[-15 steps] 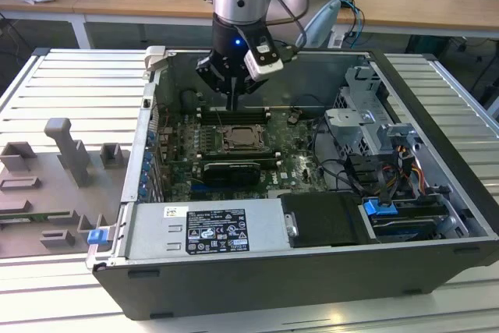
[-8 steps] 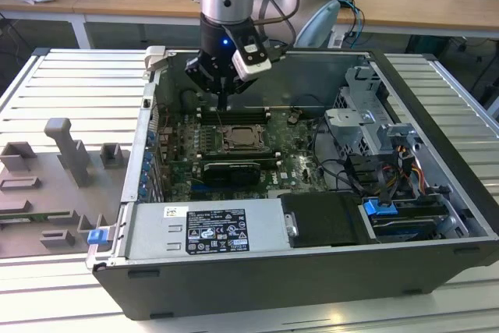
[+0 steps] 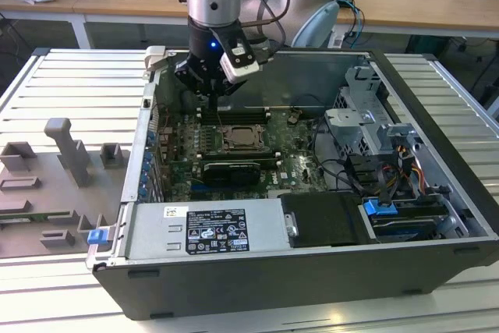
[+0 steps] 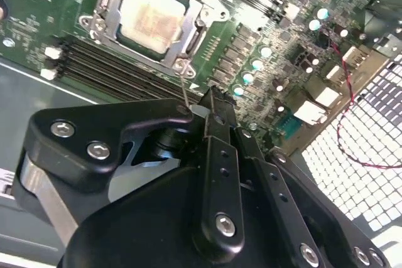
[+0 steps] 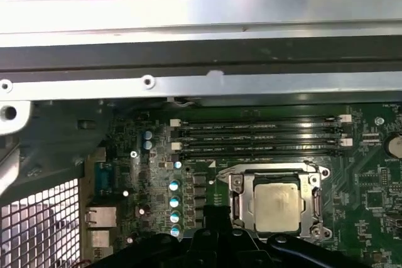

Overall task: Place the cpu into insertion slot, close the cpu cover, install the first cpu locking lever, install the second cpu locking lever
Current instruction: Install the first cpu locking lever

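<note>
Cpu, a small flat square chip with a pale silvery-beige metal face (image 5: 276, 204), sits in the silver-rimmed insertion slot (image 5: 235, 200) under the thin silvery cpu cover (image 4: 188, 36). Likely light, stiff, fragile; edges suit gripping. Black pincer (image 4: 210, 108) looks narrow, shut beside a thin wire lever (image 4: 184, 86).

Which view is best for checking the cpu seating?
The first wrist view: the cpu faces the camera nearly square-on, framed by the cover. The second wrist view shows it tilted. In the exterior view it is small.
</note>
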